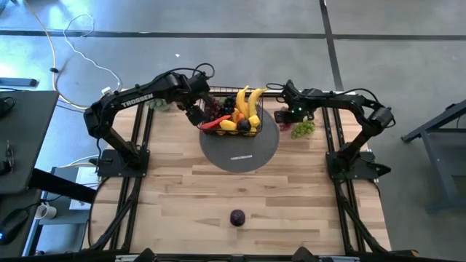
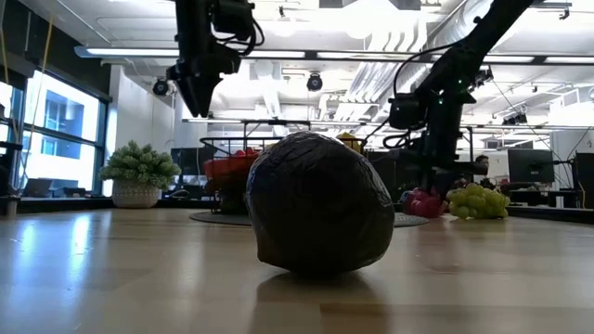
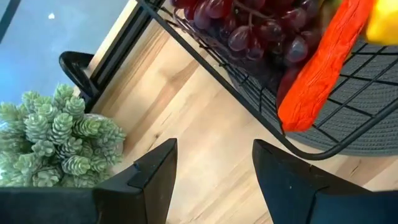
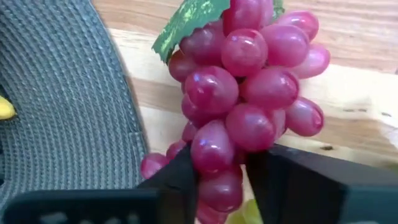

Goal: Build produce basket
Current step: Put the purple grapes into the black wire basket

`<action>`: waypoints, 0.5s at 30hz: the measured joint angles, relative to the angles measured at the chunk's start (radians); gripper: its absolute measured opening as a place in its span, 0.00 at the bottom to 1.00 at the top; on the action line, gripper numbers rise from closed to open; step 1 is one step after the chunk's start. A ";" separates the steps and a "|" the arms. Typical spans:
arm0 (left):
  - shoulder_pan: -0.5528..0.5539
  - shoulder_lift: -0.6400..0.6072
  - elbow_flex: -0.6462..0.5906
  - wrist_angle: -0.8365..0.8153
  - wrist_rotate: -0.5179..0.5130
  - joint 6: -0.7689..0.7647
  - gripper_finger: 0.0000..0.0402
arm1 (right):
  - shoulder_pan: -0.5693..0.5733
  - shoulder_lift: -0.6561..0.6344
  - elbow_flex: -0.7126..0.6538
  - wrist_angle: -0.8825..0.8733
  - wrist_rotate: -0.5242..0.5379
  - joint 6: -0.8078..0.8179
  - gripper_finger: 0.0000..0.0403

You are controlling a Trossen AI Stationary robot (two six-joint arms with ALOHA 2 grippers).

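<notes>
Two arms are working at the far end of the table [image 1: 175, 182], one on each side of the basket [image 1: 231, 127]. The basket stands on a flat grey round mat [image 1: 240, 149], probably so that it has a fixed place and does not slide when fruit is dropped in. It already holds bananas [image 1: 247, 102], dark red grapes [image 3: 249, 28], a lemon [image 1: 228, 125] and an orange-red chilli [image 3: 323, 62] that leans over its wire edge.

The right gripper [image 4: 221, 171] is down at the table beside the mat, and its fingers are closed narrowly around the lower part of a bunch of pink-red grapes [image 4: 249, 99]. The grip is low on the bunch, so the grapes will perhaps hang or swing when lifted; a slow lift seems wise. A bunch of green grapes [image 1: 303, 129] lies just beside, on the wood, waiting for its turn.

The left gripper [image 3: 211, 168] hangs above the table by the basket's left side with its fingers apart and nothing between them. It looks to be parked there so it does not block the way of the other arm. Near it stands a pale-green leafy bunch [image 3: 56, 137].

One dark purple fruit, maybe a plum [image 1: 237, 217], lies alone near the front of the table, well apart from everything; in the low view it fills the foreground, so its kind is not sure. The basket looks mostly filled, with at least these three items left outside.
</notes>
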 joint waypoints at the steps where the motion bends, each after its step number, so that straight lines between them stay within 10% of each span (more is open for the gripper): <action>1: 0.000 0.000 -0.002 0.002 0.000 -0.003 0.49 | 0.000 0.000 0.000 0.004 0.001 -0.007 0.21; 15: -0.002 -0.072 -0.215 0.171 0.069 -0.123 0.49 | -0.006 -0.100 0.003 -0.051 0.078 -0.022 0.05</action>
